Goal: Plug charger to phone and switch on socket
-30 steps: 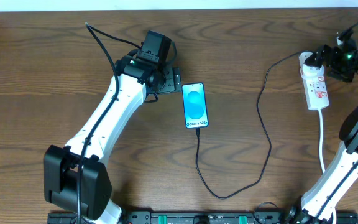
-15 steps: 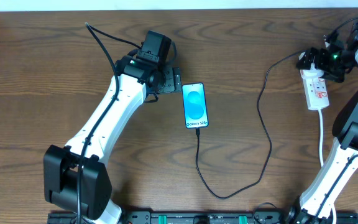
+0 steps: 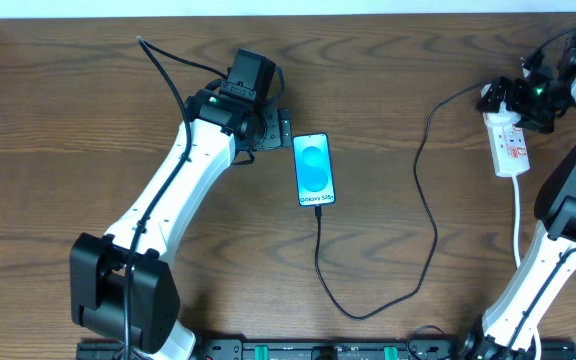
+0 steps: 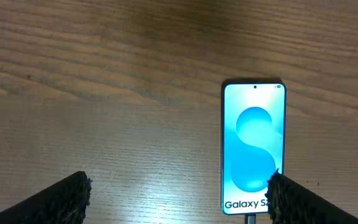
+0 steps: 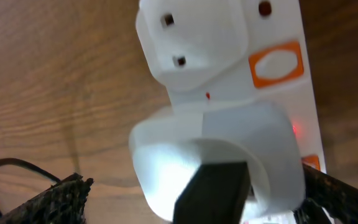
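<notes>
The phone (image 3: pixel 314 169) lies flat on the wooden tabletop (image 3: pixel 88 100), screen up and lit blue. The charger (image 3: pixel 428 200) meets the phone's near edge with its tip, curls in a loop towards the front, then climbs to the white adapter (image 5: pixel 216 155) seated in the socket (image 3: pixel 509 145) at the far right. The left tool (image 4: pixel 179 199) hovers just beside the phone's left side with its fingers (image 4: pixel 61 199) spread wide over bare wood, holding nothing. The right tool (image 5: pixel 194 199) sits over the socket's far end, jaws fully apart on either side of the adapter. A small red light (image 5: pixel 296 129) glows on the socket beside it.
</notes>
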`<state>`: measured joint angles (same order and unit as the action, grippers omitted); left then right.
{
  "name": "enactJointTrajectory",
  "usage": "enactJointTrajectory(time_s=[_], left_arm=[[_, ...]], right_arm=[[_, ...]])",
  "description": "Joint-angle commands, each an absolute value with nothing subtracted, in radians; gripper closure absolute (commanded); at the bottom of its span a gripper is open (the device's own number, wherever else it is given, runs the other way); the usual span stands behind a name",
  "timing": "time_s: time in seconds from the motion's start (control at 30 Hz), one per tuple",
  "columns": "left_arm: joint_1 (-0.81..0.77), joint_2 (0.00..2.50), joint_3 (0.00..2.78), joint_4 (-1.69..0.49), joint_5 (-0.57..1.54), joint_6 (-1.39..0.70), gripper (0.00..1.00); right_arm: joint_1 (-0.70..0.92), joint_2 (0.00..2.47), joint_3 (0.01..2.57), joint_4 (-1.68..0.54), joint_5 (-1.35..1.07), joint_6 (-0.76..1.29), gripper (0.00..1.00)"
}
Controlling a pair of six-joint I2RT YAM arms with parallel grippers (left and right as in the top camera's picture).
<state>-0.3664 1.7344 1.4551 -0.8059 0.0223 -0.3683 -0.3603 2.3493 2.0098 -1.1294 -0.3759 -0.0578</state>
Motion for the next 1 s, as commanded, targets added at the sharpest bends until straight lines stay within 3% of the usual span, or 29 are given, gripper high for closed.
enactJointTrajectory(time_s=[0.0, 0.53, 0.97], left_arm=[[-0.363, 1.74, 1.464, -0.81, 0.007, -0.359, 0.09], [-0.363, 1.74, 1.464, -0.81, 0.007, -0.359, 0.1], [-0.363, 1.74, 1.464, -0.81, 0.007, -0.359, 0.09]], right_arm=[[-0.372, 2.33, 2.009, -1.149, -0.38, -0.033, 0.01], [-0.411, 1.919, 2.009, -1.249, -0.289, 0.085, 0.01], [-0.412, 1.892, 2.009, -1.249, -0.289, 0.085, 0.01]])
